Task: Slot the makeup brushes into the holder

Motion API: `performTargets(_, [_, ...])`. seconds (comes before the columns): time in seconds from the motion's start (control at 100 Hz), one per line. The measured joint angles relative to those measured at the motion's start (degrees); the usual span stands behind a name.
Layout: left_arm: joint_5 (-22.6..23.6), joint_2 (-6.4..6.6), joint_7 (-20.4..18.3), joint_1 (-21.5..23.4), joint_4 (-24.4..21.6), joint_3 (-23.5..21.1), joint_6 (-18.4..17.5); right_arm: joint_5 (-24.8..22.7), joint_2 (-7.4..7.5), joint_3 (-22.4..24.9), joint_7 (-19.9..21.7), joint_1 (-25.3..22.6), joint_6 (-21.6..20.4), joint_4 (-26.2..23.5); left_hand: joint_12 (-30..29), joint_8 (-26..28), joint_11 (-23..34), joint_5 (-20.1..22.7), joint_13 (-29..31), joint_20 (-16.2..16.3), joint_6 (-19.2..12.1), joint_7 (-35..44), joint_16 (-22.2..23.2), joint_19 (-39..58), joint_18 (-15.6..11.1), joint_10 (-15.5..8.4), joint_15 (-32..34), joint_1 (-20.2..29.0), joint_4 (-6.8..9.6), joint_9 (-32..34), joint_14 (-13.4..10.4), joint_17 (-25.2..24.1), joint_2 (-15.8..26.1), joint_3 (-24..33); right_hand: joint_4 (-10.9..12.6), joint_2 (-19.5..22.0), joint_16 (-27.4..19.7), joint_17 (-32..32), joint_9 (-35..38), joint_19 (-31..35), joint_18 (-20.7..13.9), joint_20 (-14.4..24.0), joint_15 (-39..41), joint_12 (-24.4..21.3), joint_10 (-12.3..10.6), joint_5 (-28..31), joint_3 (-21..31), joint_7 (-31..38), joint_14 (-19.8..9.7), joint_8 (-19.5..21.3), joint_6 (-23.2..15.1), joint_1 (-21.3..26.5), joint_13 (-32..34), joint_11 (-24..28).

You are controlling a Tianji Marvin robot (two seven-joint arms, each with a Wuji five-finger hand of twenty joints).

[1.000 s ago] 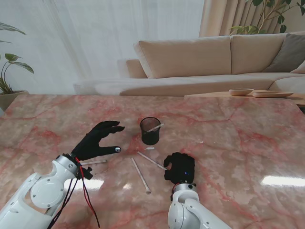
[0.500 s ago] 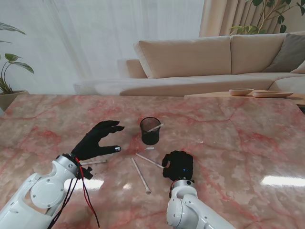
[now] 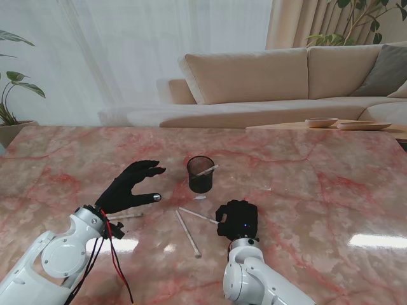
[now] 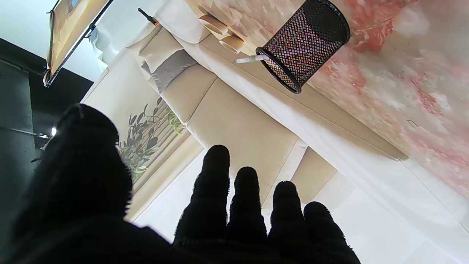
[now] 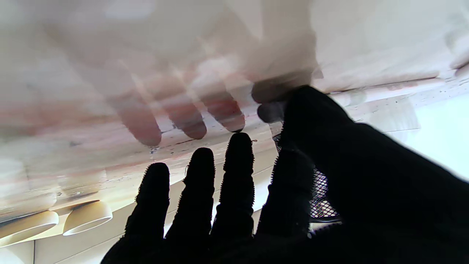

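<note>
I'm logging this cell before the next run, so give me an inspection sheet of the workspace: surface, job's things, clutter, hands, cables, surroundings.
Surface: pink-veined marble table, glossy, with light glare.
Job's things: black mesh holder upright with one brush leaning in it; two brushes lying on the table nearer to me; another brush by the left wrist.
Clutter: small white bit at the holder's base, too small to identify.
Hands: left hand open and raised, left of the holder; right hand low over the end of one lying brush, grip not clear.
Cables: red and black wires hanging loose from the left wrist.
Surroundings: beige sofa, low table with bowls, plants, curtains.
</note>
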Motion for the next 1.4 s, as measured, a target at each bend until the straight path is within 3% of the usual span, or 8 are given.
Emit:
performTargets(0.17, [-0.07, -0.03, 0.0, -0.11, 0.05, 0.17, 0.01, 0.08, -0.25, -0.07, -0.53, 0.07, 0.17, 0.46, 0.0, 0.03, 0.0, 0.0, 0.0, -0.04, -0.01, 0.47, 0.0, 0.0, 0.02, 0.06, 0.0, 0.0, 0.01, 0.0, 0.0, 0.0, 0.0, 1.14, -1.14, 1.63, 0.0, -0.55, -1.27, 1.49, -0.71, 0.0, 0.85, 1.34, -0.14, -0.87, 1.0, -0.44, -0.55, 4.79, -0.07, -0.06, -0.79, 1.83])
performTargets(0.37, [-0.02, -0.06, 0.03, -0.13, 0.07, 0.23, 0.08, 0.18, -0.33, 0.0, -0.96, 0.0, -0.34, 0.74, 0.0, 0.4, 0.0, 0.0, 0.0, -0.18, -0.01, 0.47, 0.0, -0.02, 0.06, 0.07, 0.0, 0.0, 0.01, 0.0, 0.0, 0.0, 0.0, 1.14, -1.18, 1.75, 0.0, -0.75, -1.66, 2.79, -0.73, 0.0, 1.37, 1.91, -0.5, -1.03, 3.85, -0.45, -0.56, 6.56, -0.07, -0.07, -0.79, 2.28])
performTargets(0.58, [0.15, -0.06, -0.08, -0.13, 0.07, 0.12, 0.26, 0.94, -0.47, 1.52, -2.54, -1.36, -1.49, 0.43, 0.0, 0.4, 0.0, 0.0, 0.0, -0.75, -0.01, 0.48, 0.0, -0.03, 0.1, 0.08, 0.0, 0.0, 0.01, 0.0, 0.0, 0.0, 0.0, 1.14, -1.17, 1.46, 0.01, -0.74, -1.44, 3.6, -0.75, 0.0, 1.52, 2.0, -1.42, -0.8, 4.99, 0.22, -0.56, 5.78, 0.15, 0.06, -0.76, 2.28])
performTargets(0.75, [0.18, -0.06, -0.08, -0.13, 0.07, 0.11, 0.38, 3.18, -1.0, 2.8, -4.32, -2.32, -1.57, 0.11, 0.0, 0.41, 0.0, 0.0, 0.0, -0.79, -0.01, 0.48, 0.0, -0.64, 0.14, 0.08, 0.0, 0.0, 0.01, 0.0, 0.0, 0.0, 0.0, 1.15, -0.52, 0.67, 0.07, -0.57, -0.63, 4.34, -0.76, 0.0, 2.09, 2.11, -2.44, -0.21, 6.58, 1.42, -0.56, 5.35, 3.05, 0.42, -0.7, 2.72])
performTargets(0.87, [0.22, -0.06, -0.08, -0.13, 0.05, 0.11, 0.39, 4.58, -1.57, 3.52, -5.29, -2.64, -1.5, 0.16, 0.0, 0.41, 0.0, 0.0, 0.0, -0.88, -0.01, 0.48, 0.0, -0.7, 0.16, 0.09, 0.0, 0.0, 0.01, 0.0, 0.0, 0.0, 0.0, 1.16, -0.49, 0.38, 0.61, -0.58, -0.09, 4.37, -3.04, 0.0, 2.11, 2.26, -2.81, 0.3, 6.76, 1.42, -1.66, 5.04, 4.26, 0.88, -0.67, 2.85])
performTargets(1.05, [0.35, -0.05, -0.07, -0.12, 0.04, 0.09, 0.39, 5.69, -2.14, 4.85, -6.46, -3.47, -1.64, -0.06, 0.0, 0.41, 0.0, 0.0, 0.0, -1.03, -0.01, 0.48, 0.0, -0.72, 0.17, 0.09, 0.0, 0.0, 0.01, 0.0, 0.0, 0.0, 0.0, 1.74, -0.46, 0.37, 0.63, -1.09, 0.57, 4.44, -3.67, 0.0, 2.32, 3.37, -2.62, 0.68, 6.78, 1.43, -1.9, 4.47, 5.14, 0.93, -0.65, 4.19])
performTargets(1.11, [0.43, -0.05, -0.07, -0.12, 0.04, 0.09, 0.39, 5.67, -2.14, 5.32, -6.52, -3.86, -1.65, -0.43, 0.0, 0.41, 0.0, 0.0, 0.0, -1.24, -0.01, 0.48, 0.0, -0.73, 0.17, 0.09, 0.0, 0.0, 0.01, 0.0, 0.0, 0.0, 0.0, 1.74, -0.45, 0.36, 0.63, -0.23, 0.78, 4.59, -3.53, -0.02, 2.72, 3.48, -1.38, 0.74, 6.78, 1.43, -1.84, 4.45, 5.2, 0.93, -0.64, 4.4])
performTargets(1.4, [0.97, 0.02, -0.68, -0.32, -0.15, 0.11, 0.75, 4.3, -1.6, 7.17, -6.6, -5.45, -2.26, -3.24, 0.0, 0.41, 0.0, 0.0, 0.0, -1.48, -0.01, 0.47, 0.0, -0.74, 0.22, 0.09, 0.0, 0.0, 0.01, 0.0, 0.0, 0.0, 0.0, 1.74, -0.45, 0.36, 0.64, -0.2, 0.99, 5.72, -2.21, -0.03, 2.79, 4.19, -1.14, 0.77, 6.78, 1.49, -1.83, 4.43, 5.25, 0.93, -0.64, 4.7])
